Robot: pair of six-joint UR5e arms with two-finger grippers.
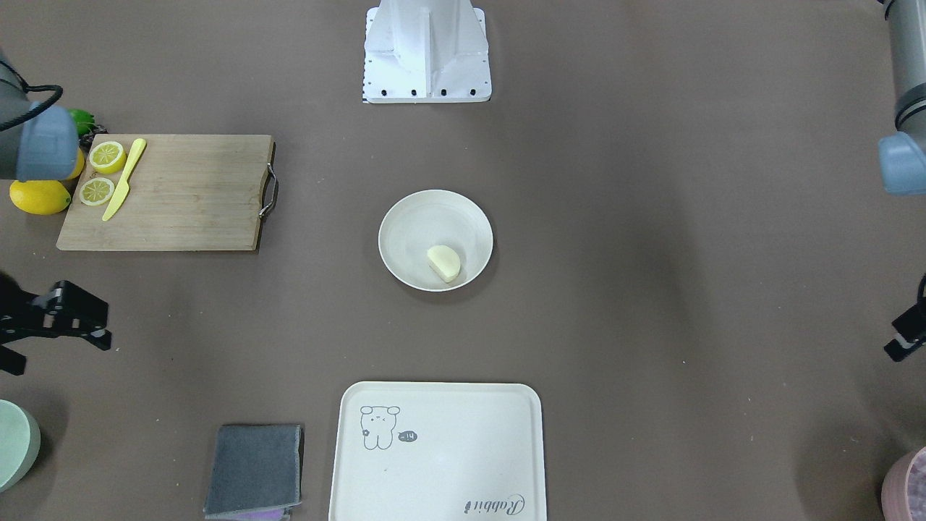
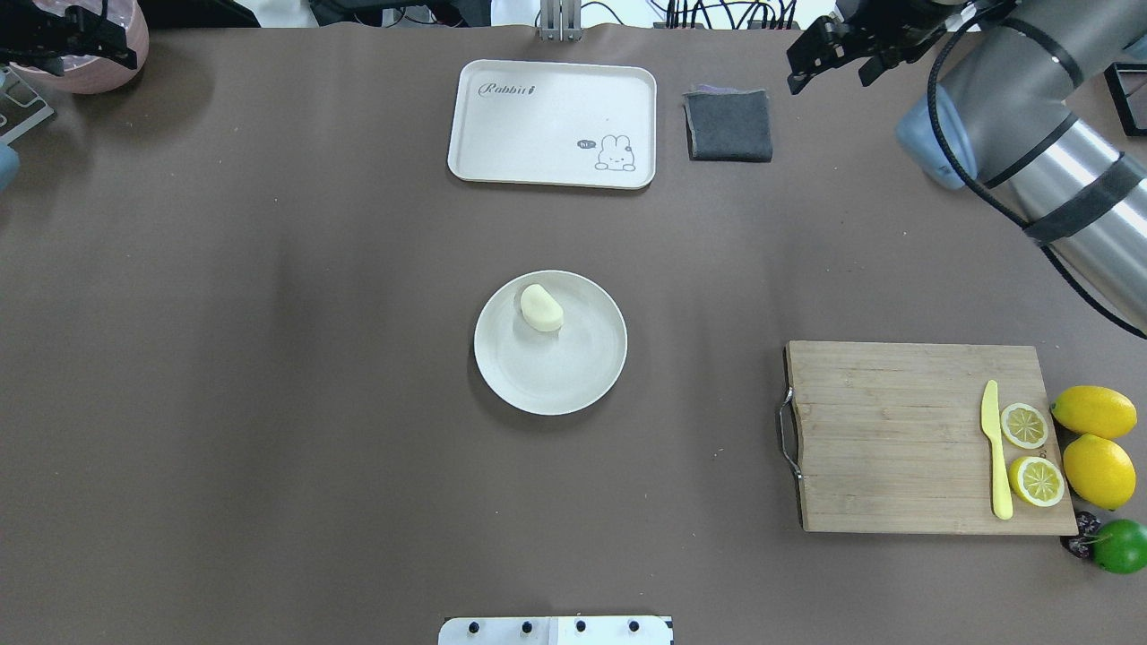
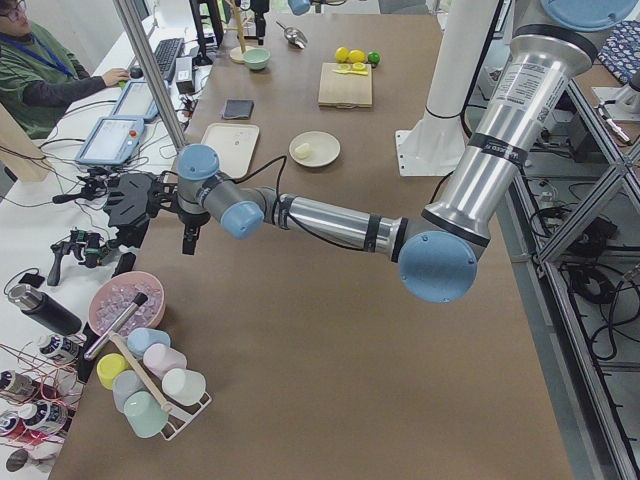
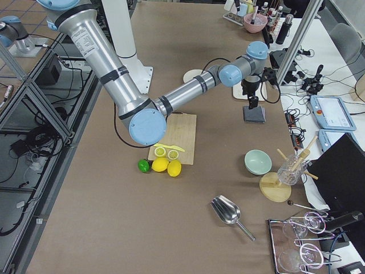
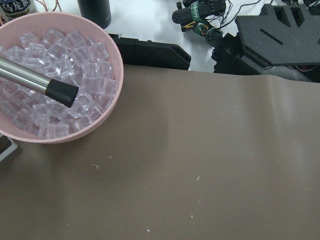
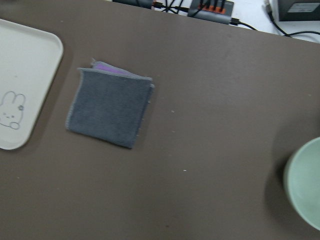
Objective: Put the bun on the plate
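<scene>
The pale cream bun [image 1: 443,263] [image 2: 541,308] lies on the round off-white plate [image 1: 405,217] [image 2: 556,376] at the table's centre, toward the plate's far rim from the robot. No gripper touches it. My right gripper [image 2: 829,79] [image 1: 107,327] hovers at the far right near the grey cloth, jaws apart and empty. My left gripper [image 2: 134,52] [image 1: 893,347] sits at the far left corner beside the pink bowl; its jaws are wide open and empty. Neither wrist view shows any fingers.
A cream tray [image 2: 551,116] and a folded grey cloth [image 2: 728,125] lie at the far side. A wooden cutting board [image 2: 896,439] carries a yellow knife [image 2: 995,448] and two lemon slices, with lemons and a lime beside it. A pink bowl of ice [image 5: 50,85] and a green bowl [image 6: 305,185] stand at the far corners.
</scene>
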